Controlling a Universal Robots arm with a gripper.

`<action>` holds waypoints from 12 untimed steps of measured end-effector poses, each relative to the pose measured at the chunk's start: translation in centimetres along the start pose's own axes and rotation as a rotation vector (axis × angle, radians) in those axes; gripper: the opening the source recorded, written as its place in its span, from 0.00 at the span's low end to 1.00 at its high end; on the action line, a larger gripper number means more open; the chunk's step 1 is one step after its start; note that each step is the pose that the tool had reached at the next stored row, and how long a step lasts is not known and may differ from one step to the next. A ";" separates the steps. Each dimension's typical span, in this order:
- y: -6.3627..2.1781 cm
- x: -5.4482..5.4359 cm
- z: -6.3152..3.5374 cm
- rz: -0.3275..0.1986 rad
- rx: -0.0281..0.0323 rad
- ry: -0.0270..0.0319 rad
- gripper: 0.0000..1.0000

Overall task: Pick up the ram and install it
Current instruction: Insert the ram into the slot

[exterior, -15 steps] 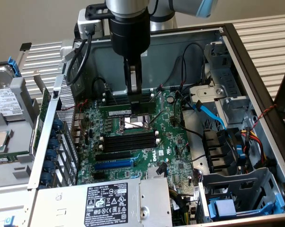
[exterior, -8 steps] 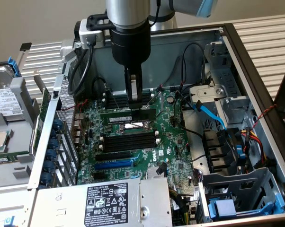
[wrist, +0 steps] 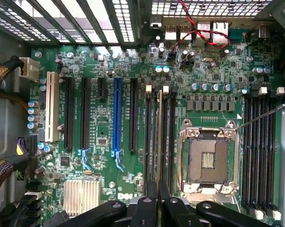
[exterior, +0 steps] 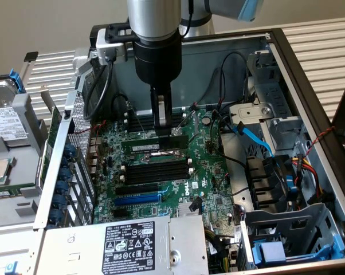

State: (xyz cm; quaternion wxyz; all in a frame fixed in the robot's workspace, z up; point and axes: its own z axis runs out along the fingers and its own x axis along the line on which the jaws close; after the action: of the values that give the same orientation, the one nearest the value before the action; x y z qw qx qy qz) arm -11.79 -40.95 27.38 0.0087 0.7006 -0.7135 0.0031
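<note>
A pale ribbed surface (exterior: 318, 37) carried an open computer case (exterior: 201, 63), laid on its side with the circuit board (exterior: 204, 172) facing up. At the exterior view's left lay a grey metal panel (exterior: 15, 203) bearing a hard drive (exterior: 6, 123).

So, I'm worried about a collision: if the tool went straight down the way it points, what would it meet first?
The tool grips the ram, which hangs below it, so the ram's lower edge would likely meet the black memory slots beside the CPU socket first; which slot is unclear.
</note>
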 end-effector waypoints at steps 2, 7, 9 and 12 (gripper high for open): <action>0.01 0.0 0.17 0.000 0.0001 -0.0001 0.13; 0.01 0.3 0.33 -0.005 -0.0004 0.0001 0.13; 0.00 0.4 0.36 -0.008 -0.0005 0.0000 0.13; 0.00 0.5 0.49 -0.009 -0.0005 -0.0001 0.13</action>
State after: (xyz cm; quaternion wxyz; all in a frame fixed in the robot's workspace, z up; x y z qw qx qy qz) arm -11.80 -41.43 26.90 0.0088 0.7037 -0.7104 0.0028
